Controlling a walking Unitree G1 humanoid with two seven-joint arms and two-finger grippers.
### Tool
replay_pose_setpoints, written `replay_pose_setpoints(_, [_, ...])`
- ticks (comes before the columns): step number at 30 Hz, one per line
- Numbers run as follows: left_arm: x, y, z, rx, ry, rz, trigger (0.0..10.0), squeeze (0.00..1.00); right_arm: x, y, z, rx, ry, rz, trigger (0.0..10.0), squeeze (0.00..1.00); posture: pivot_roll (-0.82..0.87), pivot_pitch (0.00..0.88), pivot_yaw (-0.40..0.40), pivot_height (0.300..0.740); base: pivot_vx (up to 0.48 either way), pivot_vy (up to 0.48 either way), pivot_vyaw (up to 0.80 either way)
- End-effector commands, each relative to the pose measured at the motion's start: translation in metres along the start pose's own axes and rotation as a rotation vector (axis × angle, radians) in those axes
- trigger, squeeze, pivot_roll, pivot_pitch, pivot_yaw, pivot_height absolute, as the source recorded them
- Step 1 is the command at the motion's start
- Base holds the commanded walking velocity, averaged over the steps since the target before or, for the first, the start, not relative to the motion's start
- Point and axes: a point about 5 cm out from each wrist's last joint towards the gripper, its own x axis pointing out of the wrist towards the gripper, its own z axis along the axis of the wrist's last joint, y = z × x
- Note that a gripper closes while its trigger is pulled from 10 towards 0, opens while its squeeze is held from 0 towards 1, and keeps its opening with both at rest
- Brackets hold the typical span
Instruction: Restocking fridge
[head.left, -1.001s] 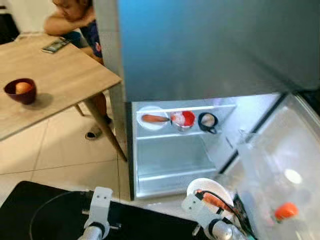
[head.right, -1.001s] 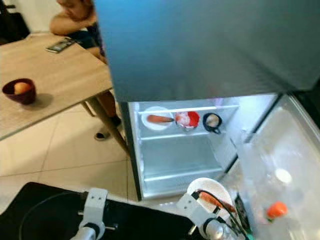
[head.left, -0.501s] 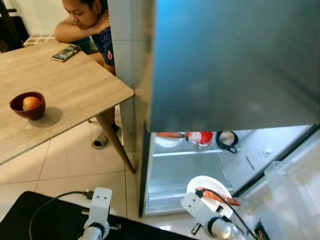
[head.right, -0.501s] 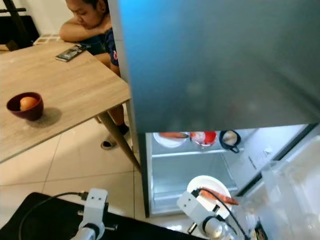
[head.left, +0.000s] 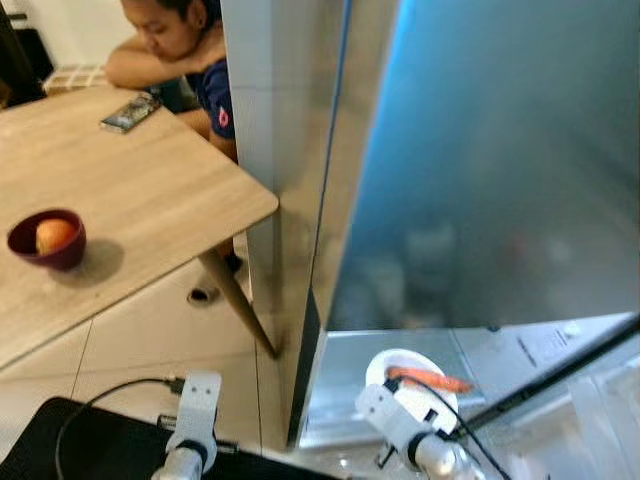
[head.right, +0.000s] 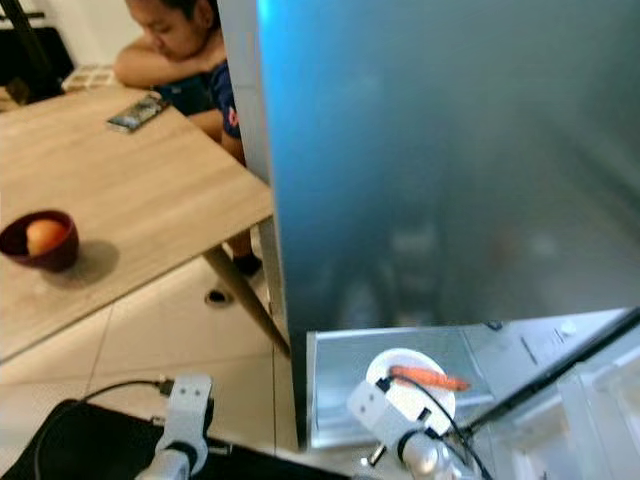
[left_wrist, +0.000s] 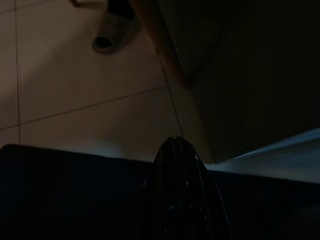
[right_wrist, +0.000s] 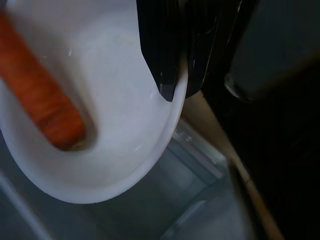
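While clamped on the rim of the white plate (right_wrist: 115, 150), right hand (right_wrist: 175, 87) holds it with the carrot (head.left: 430, 379) on top, before the fridge (head.left: 500, 180) and just below its closed upper door. Left hand (left_wrist: 175, 165) low beside the fridge, over floor tiles, fingers together.

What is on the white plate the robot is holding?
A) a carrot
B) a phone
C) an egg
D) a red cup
A: a long orange carrot lies on the white plate, and the right gripper pinches the plate's rim, as the right wrist view shows up close.
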Motion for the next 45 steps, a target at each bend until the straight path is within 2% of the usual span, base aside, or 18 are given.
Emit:
replay_pose_setpoints(1, [-0.0037,0.0005,-0.0067,0.014,0.021,-0.001,10.0,0.00,-0.0021,0.0030,-0.0063,-0.001,0.019,0.008,10.0,0.00,-0.09,0.112,-0.031,0.740,0.000,0.000,0.00])
replay_pose_setpoints(7, [-0.0037,-0.0006,-0.0064,0.021,0.017,-0.004,10.0,0.00,-0.0024,0.0035,-0.0068,0.000,0.020,0.009,10.0,0.00,-0.09,0.114,-0.032,0.740,0.000,-0.127,0.00])
replay_pose_setpoints(28, [-0.0056,-0.0035,-0.0098,-0.001,0.024,-0.009,10.0,0.00,-0.0029,0.0031,-0.0078,-0.009,0.020,0.011,10.0,0.00,-0.09,0.115,-0.037,0.740,0.000,-0.464,0.00])
replay_pose_setpoints(45, [-0.0091,-0.0022,-0.0142,-0.031,0.026,0.010,10.0,0.00,-0.0028,0.0041,-0.0075,-0.015,0.018,0.015,10.0,0.00,-0.09,0.112,-0.037,0.740,0.000,0.000,0.00])
